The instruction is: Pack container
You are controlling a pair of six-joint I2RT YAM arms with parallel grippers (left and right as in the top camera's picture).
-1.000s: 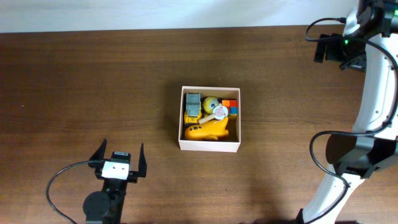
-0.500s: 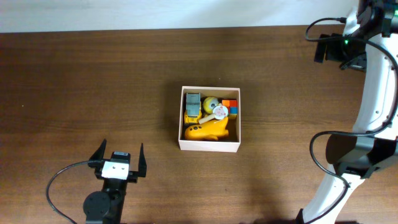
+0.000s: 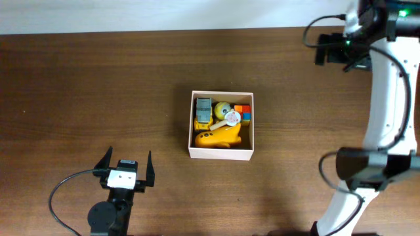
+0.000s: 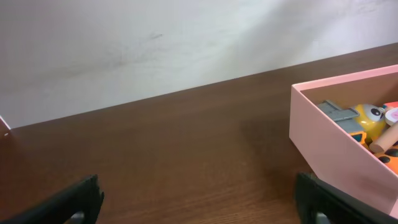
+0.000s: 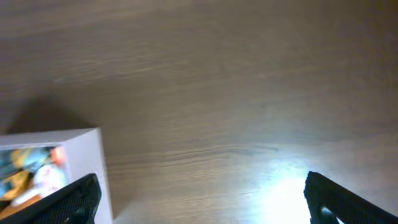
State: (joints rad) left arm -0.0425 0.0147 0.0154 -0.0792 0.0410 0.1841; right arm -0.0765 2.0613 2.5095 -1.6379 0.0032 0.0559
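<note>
The container [image 3: 220, 154], a square pink-walled box, sits mid-table with several toys in it: a yellow animal toy [image 3: 218, 138], a grey and yellow truck [image 3: 203, 113], a yellow ball [image 3: 222, 107] and red and blue blocks [image 3: 243, 113]. My left gripper [image 3: 126, 161] rests near the front edge, left of the box, open and empty. In the left wrist view the left gripper [image 4: 199, 208] faces bare wood, with the container [image 4: 329, 143] to its right. My right gripper [image 5: 205, 205] hangs open and empty over the table, and the container [image 5: 81, 162] shows at its lower left.
The brown wooden table [image 3: 98, 85] spreads on all sides of the box. The white right arm [image 3: 384, 98] curves along the right edge, its black wrist [image 3: 331, 49] at the far right corner. A pale wall [image 4: 155, 37] stands behind the table.
The right arm's wrist has shifted left along the far edge of the table. The left gripper and the container have not moved.
</note>
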